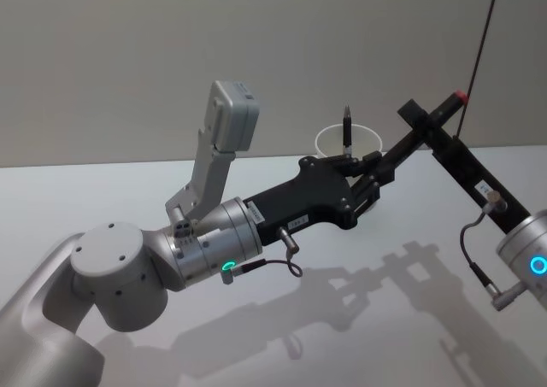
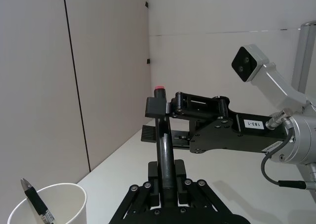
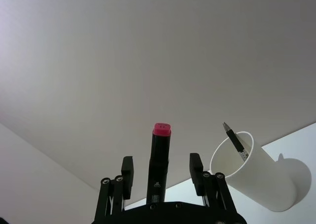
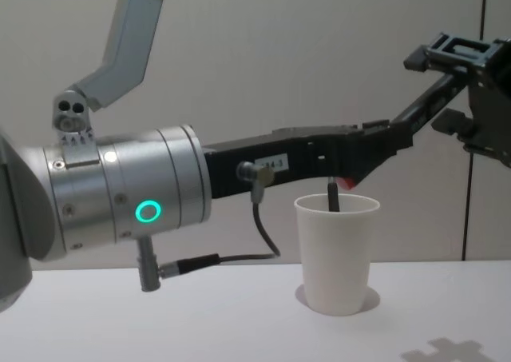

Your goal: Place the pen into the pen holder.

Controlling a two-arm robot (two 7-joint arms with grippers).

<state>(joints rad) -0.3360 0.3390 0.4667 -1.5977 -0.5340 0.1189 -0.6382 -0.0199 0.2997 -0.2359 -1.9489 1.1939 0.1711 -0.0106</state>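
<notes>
The pen holder, a white paper cup (image 1: 329, 143) (image 2: 59, 204) (image 3: 261, 179) (image 4: 335, 258), stands on the table with a slim black pen (image 1: 347, 131) (image 2: 34, 201) (image 3: 234, 140) (image 4: 333, 196) upright in it, tip up. My left gripper (image 1: 382, 167) (image 2: 166, 172) (image 4: 391, 142) hovers just right of the cup's rim, shut on a longer black pen with a red end (image 1: 440, 114) (image 2: 165, 150) (image 3: 161, 155) that points away from me. My right gripper (image 1: 425, 122) (image 3: 162, 167) (image 2: 154, 119) is open, its fingers on either side of that pen's red end without touching it.
The white table (image 1: 385, 319) spreads out in front of the cup and carries the arms' shadows. A plain wall closes the back. A thin dark seam runs down the wall at the upper right. The left wrist's camera housing (image 1: 226, 122) stands up over the left arm.
</notes>
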